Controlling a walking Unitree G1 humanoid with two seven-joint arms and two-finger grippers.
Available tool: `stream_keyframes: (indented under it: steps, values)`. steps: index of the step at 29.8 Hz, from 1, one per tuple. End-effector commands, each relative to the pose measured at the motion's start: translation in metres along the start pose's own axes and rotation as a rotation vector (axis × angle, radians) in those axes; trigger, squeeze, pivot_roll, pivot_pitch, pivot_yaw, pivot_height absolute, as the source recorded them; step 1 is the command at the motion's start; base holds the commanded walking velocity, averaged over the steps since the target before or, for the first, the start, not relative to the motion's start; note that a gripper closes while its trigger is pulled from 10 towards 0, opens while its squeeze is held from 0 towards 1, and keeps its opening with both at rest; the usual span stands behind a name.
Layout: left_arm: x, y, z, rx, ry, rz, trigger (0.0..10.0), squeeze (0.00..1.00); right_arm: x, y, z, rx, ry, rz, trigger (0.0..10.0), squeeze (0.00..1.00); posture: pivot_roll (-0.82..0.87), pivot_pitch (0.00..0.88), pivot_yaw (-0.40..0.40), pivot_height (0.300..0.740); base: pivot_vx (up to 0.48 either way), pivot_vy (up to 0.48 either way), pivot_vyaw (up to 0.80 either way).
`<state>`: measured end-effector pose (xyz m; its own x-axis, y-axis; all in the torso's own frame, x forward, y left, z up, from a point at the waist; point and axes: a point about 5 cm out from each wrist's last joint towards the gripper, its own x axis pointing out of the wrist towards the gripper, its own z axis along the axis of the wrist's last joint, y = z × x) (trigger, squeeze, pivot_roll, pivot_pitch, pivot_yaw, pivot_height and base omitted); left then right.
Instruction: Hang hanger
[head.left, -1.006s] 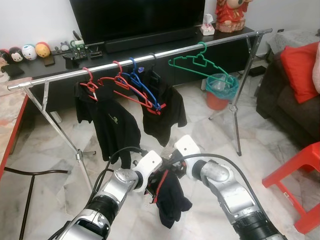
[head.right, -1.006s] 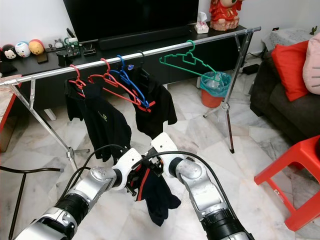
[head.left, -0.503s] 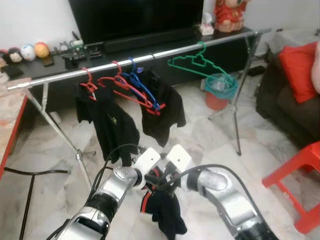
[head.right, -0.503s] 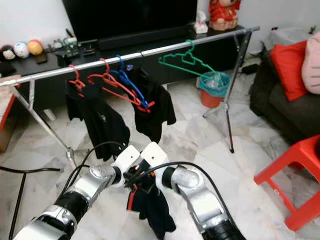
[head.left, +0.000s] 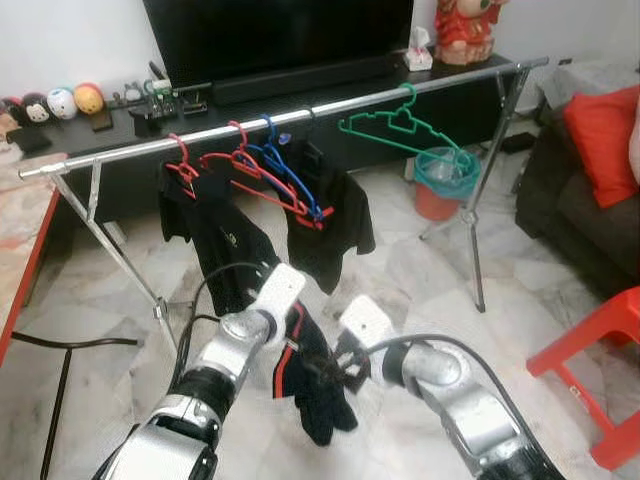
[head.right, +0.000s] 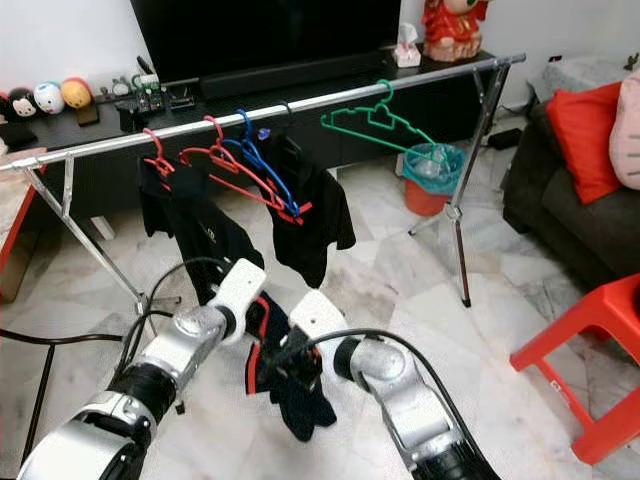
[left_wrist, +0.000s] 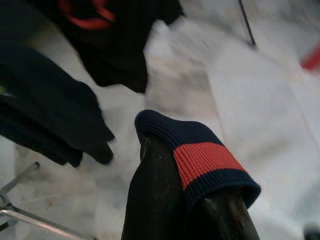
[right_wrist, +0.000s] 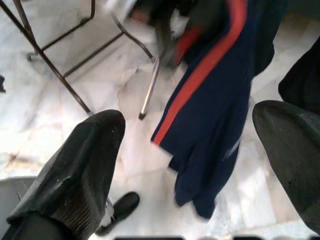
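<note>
One long steel clothes rail (head.left: 330, 103) carries black shirts (head.left: 325, 225) and red, blue and green hangers (head.left: 395, 125). Below it the left gripper (head.left: 293, 325) is clamped on a navy, red-striped garment (head.left: 315, 385). Beside it, the right gripper (head.left: 345, 368) is spread wide, holding nothing.

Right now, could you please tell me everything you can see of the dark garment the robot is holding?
The dark garment is navy knit cloth with a red stripe along one edge and a red band on a ribbed cuff. It hangs limp between the arms, above the marble floor, in front of the clothes rail. The left gripper is shut on the cuff; the right gripper is open beside it.
</note>
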<state>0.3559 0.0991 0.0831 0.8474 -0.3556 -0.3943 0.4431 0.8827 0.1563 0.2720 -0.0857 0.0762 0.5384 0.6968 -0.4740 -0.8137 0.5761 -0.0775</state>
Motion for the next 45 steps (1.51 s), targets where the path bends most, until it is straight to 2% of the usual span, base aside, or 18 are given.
stream_keyframes:
  steps: [1,3,4,5,8,10,17,22,27,31,34,35,36,40,41,43,44,45]
  values:
    - [0.000,0.008,0.016,-0.023,-0.087,0.048,10.0,0.00,-0.001,-0.001,0.009,-0.027,-0.031,-0.026,10.0,0.00,-0.01,0.013,0.102,0.740,0.000,0.000,0.00]
    - [-0.001,0.012,0.021,-0.044,-0.133,0.078,10.0,0.00,-0.005,-0.014,0.013,-0.017,-0.068,-0.140,10.0,0.00,-0.01,0.015,0.102,0.740,0.000,0.000,0.00]
    - [-0.001,0.015,0.022,-0.046,-0.142,0.097,10.0,0.00,-0.009,-0.023,0.016,0.019,-0.102,-0.232,10.0,0.00,-0.02,0.012,0.104,0.740,0.000,0.000,0.00]
    - [-0.001,0.015,0.022,-0.046,-0.142,0.097,10.0,0.00,-0.009,-0.023,0.016,0.019,-0.102,-0.232,10.0,0.00,-0.02,0.012,0.104,0.740,0.000,0.000,0.00]
    - [-0.002,0.021,0.017,-0.042,-0.118,0.111,10.0,0.00,-0.025,-0.044,0.023,0.120,-0.224,-0.440,10.0,0.00,-0.02,0.009,0.104,0.740,0.000,0.000,0.00]
    - [-0.003,0.026,0.015,-0.045,-0.110,0.129,10.0,0.00,-0.035,-0.049,0.020,0.147,-0.245,-0.519,10.0,0.00,-0.02,0.004,0.106,0.740,0.000,0.000,0.00]
    - [-0.004,0.032,0.024,-0.105,-0.148,0.143,10.0,0.00,-0.040,-0.042,0.000,0.171,-0.176,-0.542,10.0,0.00,-0.03,0.000,0.115,0.740,0.000,0.000,0.00]
    - [-0.002,0.032,0.040,-0.186,-0.199,0.127,10.0,0.00,-0.046,-0.041,-0.002,0.207,-0.224,-0.580,10.0,0.00,-0.04,0.000,0.122,0.740,0.000,0.000,0.00]
    - [0.000,0.029,0.052,-0.202,-0.221,0.106,10.0,0.00,-0.050,-0.030,0.002,0.228,-0.297,-0.495,10.0,0.00,-0.04,0.000,0.129,0.740,0.000,0.000,0.00]
    - [0.001,0.027,0.064,-0.223,-0.249,0.099,10.0,0.00,-0.052,-0.039,-0.016,0.318,-0.276,-0.584,10.0,0.00,-0.02,0.000,0.125,0.740,0.000,0.000,0.00]
    - [0.001,0.026,0.071,-0.256,-0.260,0.104,10.0,0.00,-0.040,-0.042,-0.039,0.347,-0.169,-0.621,10.0,0.00,0.01,0.003,0.111,0.740,0.000,0.000,0.00]
    - [0.000,0.025,0.076,-0.294,-0.270,0.100,10.0,0.00,-0.030,-0.039,-0.046,0.364,-0.143,-0.598,10.0,0.00,0.02,0.006,0.107,0.740,0.000,0.000,0.00]
    - [0.000,0.024,0.077,-0.305,-0.273,0.097,10.0,0.00,-0.027,-0.038,-0.047,0.369,-0.140,-0.589,10.0,0.00,0.02,0.006,0.107,0.740,0.000,0.000,0.00]
    - [-0.001,0.016,0.082,-0.317,-0.284,0.059,10.0,0.00,-0.012,-0.035,-0.039,0.371,-0.184,-0.525,10.0,0.00,0.04,0.016,0.098,0.740,0.000,0.000,0.00]
    - [-0.002,0.009,0.086,-0.316,-0.302,0.038,10.0,0.00,-0.006,-0.035,-0.027,0.371,-0.228,-0.484,10.0,0.00,0.05,0.020,0.092,0.740,0.000,0.000,0.00]
    - [-0.003,0.007,0.088,-0.317,-0.311,0.033,10.0,0.00,-0.003,-0.035,-0.021,0.366,-0.244,-0.467,10.0,0.00,0.05,0.021,0.091,0.740,0.000,0.000,0.00]
    - [-0.003,0.001,0.092,-0.322,-0.327,0.011,10.0,0.00,0.002,-0.029,-0.007,0.327,-0.272,-0.390,10.0,0.00,0.05,0.024,0.084,0.740,0.000,0.000,0.00]
    - [-0.004,-0.001,0.093,-0.323,-0.330,0.004,10.0,0.00,0.004,-0.027,-0.003,0.315,-0.277,-0.367,10.0,0.00,0.05,0.026,0.081,0.740,0.000,0.000,0.00]
